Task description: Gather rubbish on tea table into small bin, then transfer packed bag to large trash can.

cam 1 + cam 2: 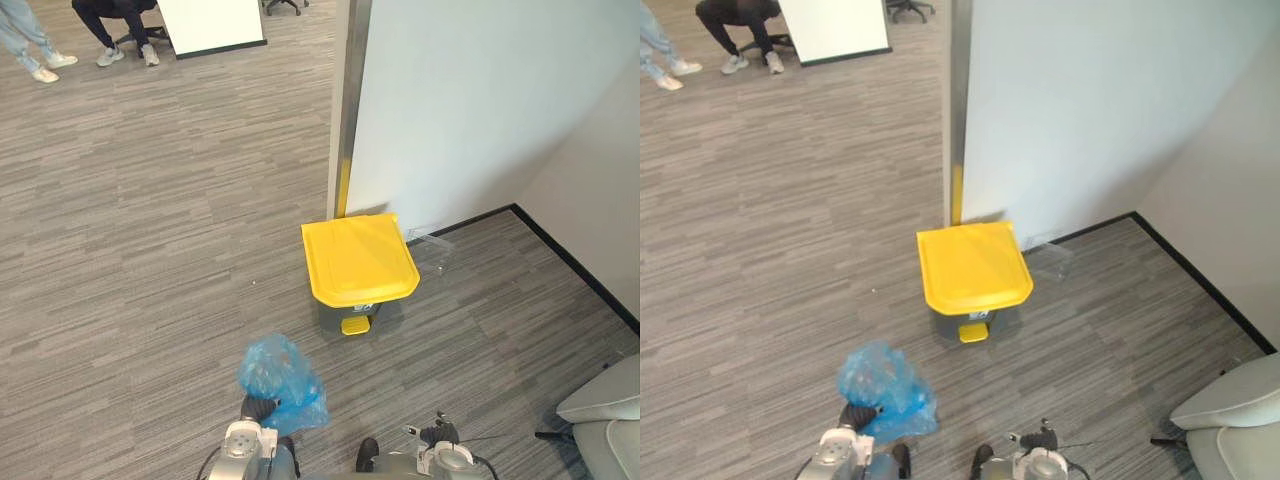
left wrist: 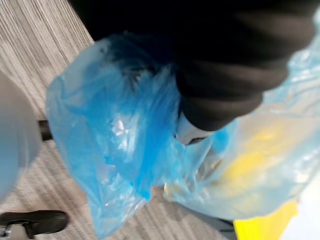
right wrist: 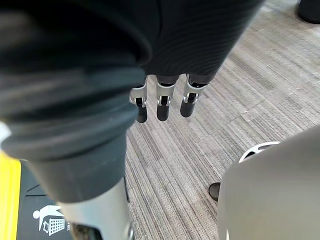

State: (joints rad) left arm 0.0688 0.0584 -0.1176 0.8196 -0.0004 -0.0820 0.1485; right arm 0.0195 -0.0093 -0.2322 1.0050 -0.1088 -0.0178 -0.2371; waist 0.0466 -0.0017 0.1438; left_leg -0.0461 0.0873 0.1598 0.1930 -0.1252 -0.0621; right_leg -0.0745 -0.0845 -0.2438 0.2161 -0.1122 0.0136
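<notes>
In the left eye view, a large trash can (image 1: 358,262) with its yellow lid down is seen against the white wall (image 1: 480,110), on the grey floor (image 1: 150,250). The blue bag (image 1: 280,378) is found nearer and to the left of the can, apart from it, with the left hand (image 1: 258,408) at its near edge. Two people's legs (image 1: 30,45) are seen far to the left, beside a white board (image 1: 212,25). A grey armchair (image 1: 610,420) is placed near right.

In the right eye view, something clear (image 1: 1050,258) is seen by the wall, just right of the can; what it is cannot be told.

In the left wrist view, the bag is bunched round the left hand, whose grip is closed.

In the right wrist view, the right hand (image 3: 162,102) is hung over the floor, its fingers straight, side by side, with nothing held.
</notes>
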